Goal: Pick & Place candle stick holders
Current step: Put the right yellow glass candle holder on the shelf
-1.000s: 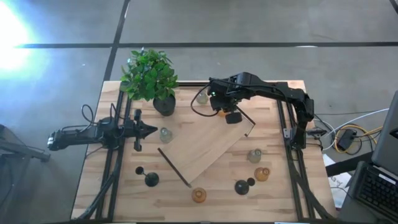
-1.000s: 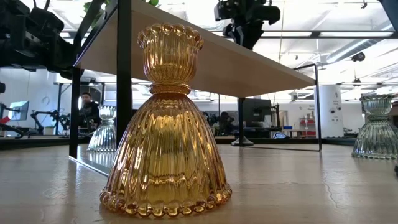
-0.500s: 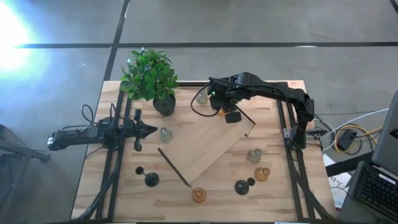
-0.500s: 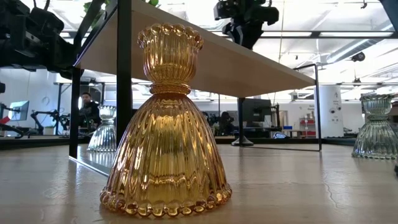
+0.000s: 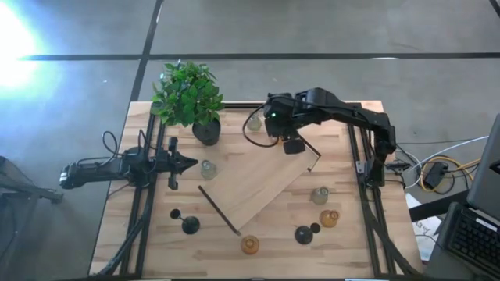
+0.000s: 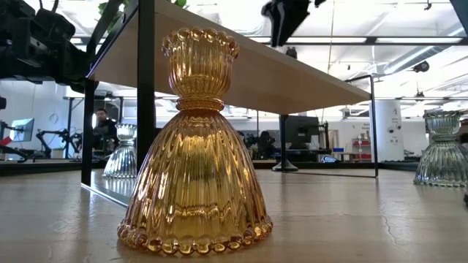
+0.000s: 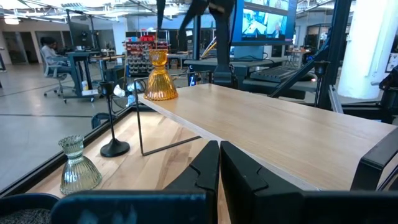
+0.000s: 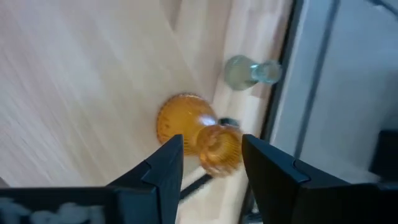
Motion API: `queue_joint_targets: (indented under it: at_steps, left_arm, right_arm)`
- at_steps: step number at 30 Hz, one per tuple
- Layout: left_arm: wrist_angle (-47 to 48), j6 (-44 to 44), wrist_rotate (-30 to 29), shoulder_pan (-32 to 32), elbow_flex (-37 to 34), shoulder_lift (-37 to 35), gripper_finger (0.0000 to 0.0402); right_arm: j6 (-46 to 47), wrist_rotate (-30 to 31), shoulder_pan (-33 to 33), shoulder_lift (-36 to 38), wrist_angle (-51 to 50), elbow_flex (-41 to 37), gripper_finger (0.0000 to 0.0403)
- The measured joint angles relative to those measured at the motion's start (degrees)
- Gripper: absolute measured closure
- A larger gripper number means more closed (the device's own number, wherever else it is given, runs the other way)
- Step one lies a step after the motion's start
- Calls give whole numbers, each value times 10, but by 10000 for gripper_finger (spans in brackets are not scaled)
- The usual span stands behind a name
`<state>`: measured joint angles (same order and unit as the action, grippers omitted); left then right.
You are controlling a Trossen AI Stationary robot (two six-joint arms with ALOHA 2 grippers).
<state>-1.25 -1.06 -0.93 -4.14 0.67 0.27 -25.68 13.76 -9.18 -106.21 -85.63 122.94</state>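
An amber glass holder (image 8: pixel 189 127) stands upright on its wide base at the far corner of the raised wooden shelf (image 5: pixel 258 183). It also shows in the left wrist view (image 7: pixel 158 78). My right gripper (image 8: pixel 211 142) is open above it, with one finger on either side of its top and clear of it. The gripper shows at the top of the low view (image 6: pixel 284 16). My left gripper (image 7: pixel 219 168) is shut and empty at the table's left (image 5: pixel 191 163). Other amber (image 5: pixel 329 218), green-grey (image 5: pixel 207 168) and black (image 5: pixel 190 225) holders stand on the table.
A black pot with a green plant (image 5: pixel 205 129) stands at the far left of the shelf. A green-grey holder (image 5: pixel 254 122) stands just beyond the shelf's far corner. The shelf rests on thin black wire legs (image 6: pixel 146 88). Black frame rails (image 5: pixel 367 195) run along both table sides.
My right gripper has gone up, away from the shelf, and now shows only at the top edge of the low view. The amber holder stays standing on the shelf's far corner.
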Motion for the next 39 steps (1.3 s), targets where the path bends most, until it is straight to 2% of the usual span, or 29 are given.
queue_joint_targets:
  at_steps: [5, 8, 13, 18, 32, 39]
  left_arm:
    - [0, 0, 0, 0, 0, 0, 383]
    - [0, 0, 0, 0, 0, 0, 383]
    - [0, 0, 0, 0, 0, 1, 383]
    - [0, 0, -1, 0, 0, 3, 383]
    - [0, 0, -1, 0, 0, 6, 383]
    - [0, 0, -2, 0, 0, 6, 383]
  right_arm:
    - [45, 56, 24, 4, -43, 83, 250]
    - [117, 45, 45, 25, -45, 119, 254]
    - [228, 27, 91, 92, -42, 95, 267]
    - [371, 12, 146, 150, -43, 30, 283]
    - [721, -21, 308, 287, -44, -231, 333]
    - [934, -22, 414, 329, -44, -327, 336]
